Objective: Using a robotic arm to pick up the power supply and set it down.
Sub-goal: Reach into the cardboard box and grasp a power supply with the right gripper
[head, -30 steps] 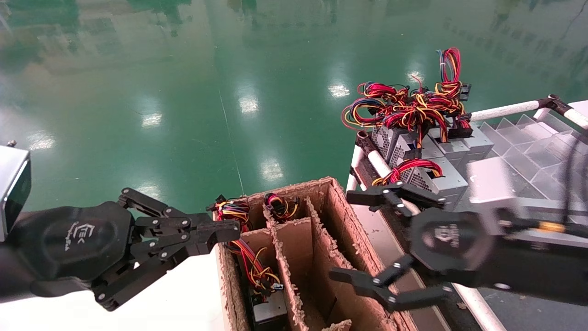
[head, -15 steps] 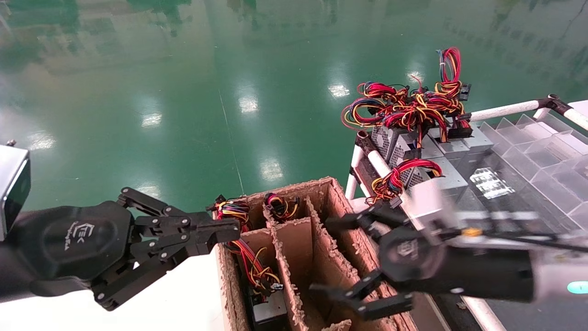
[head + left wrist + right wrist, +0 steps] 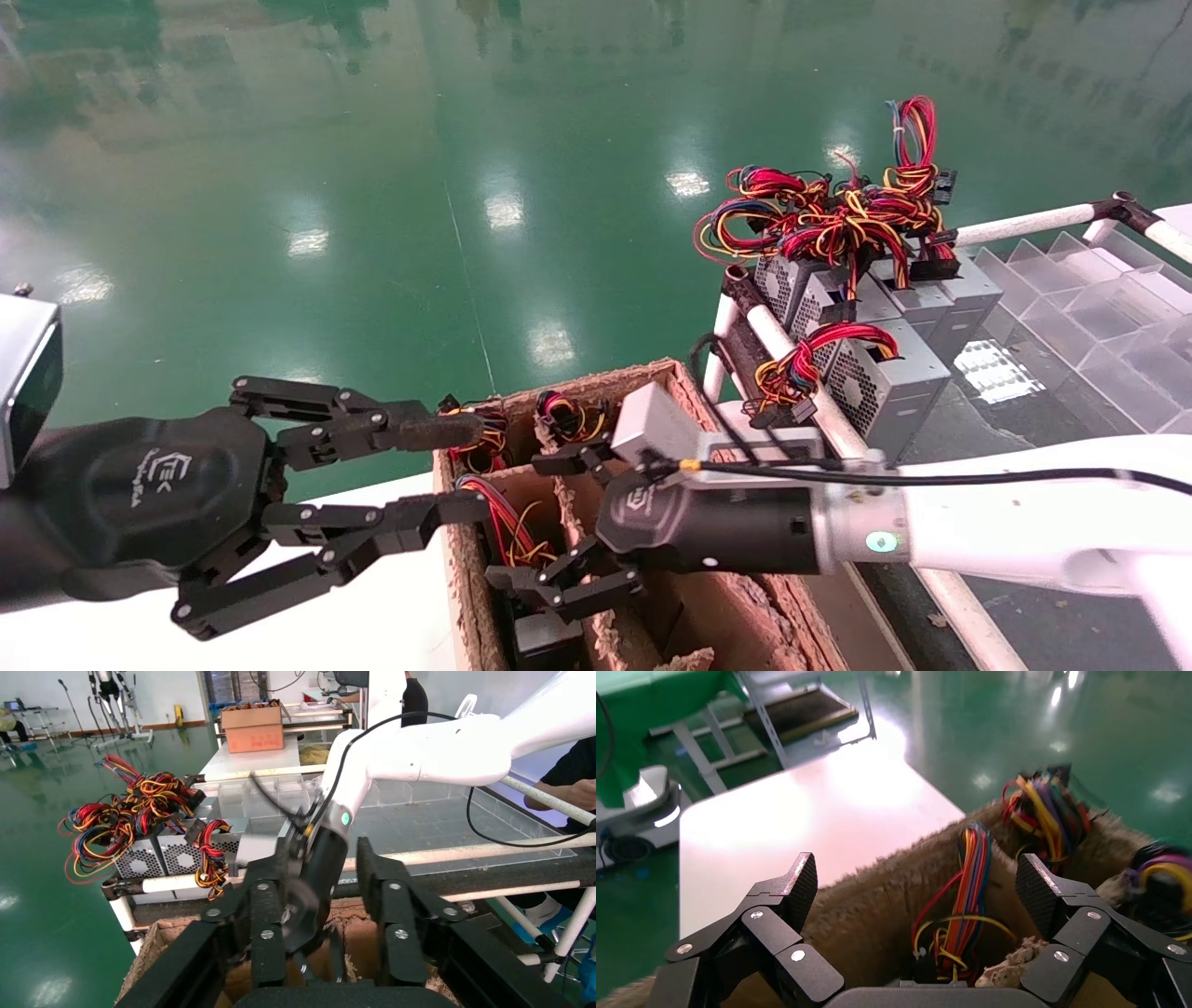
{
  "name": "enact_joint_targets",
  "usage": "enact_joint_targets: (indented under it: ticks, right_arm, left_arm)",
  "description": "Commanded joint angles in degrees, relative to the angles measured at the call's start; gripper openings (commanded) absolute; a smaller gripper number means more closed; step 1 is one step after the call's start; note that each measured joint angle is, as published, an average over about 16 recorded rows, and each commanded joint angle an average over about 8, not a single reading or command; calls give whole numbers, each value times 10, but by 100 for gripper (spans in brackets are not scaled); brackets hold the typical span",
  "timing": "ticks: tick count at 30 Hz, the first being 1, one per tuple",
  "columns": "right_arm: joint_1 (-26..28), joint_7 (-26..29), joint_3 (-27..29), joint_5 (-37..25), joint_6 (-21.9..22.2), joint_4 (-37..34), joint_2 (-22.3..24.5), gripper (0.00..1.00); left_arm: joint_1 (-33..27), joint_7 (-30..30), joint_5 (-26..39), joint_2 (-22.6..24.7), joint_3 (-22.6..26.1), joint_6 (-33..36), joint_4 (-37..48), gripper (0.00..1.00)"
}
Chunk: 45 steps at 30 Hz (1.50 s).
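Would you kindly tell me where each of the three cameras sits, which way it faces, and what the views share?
Head view: from the robot's head, looking down at the cardboard divider box; both grippers show, left gripper open, right gripper open over the box.
Left wrist view: behind its own fingers, facing the right arm and the power supplies on the rack.
Right wrist view: between its open fingers, facing a wire bundle in the box.
Shared: all show the box.

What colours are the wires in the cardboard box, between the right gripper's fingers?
Red, yellow, orange, blue and black wires, best seen in the right wrist view.
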Motion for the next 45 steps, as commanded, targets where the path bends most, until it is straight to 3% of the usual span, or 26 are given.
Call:
enact_joint_targets:
  ticks: [1, 6, 22, 45]
  right_arm:
    - [8, -11, -9, -13, 2, -24, -20, 60]
    - [17, -37, -14, -21, 10, -75, -49, 0]
    - [45, -89, -18, -23, 3, -193, -103, 0]
    - [56, -128, -11, -4, -20, -283, -117, 0]
  left_arm:
    - [0, 0, 0, 0, 0, 0, 0, 100]
    - [0, 0, 0, 0, 0, 0, 0, 100]
    - [0, 0, 0, 0, 0, 0, 0, 100]
    - [0, 0, 0, 0, 0, 0, 0, 100]
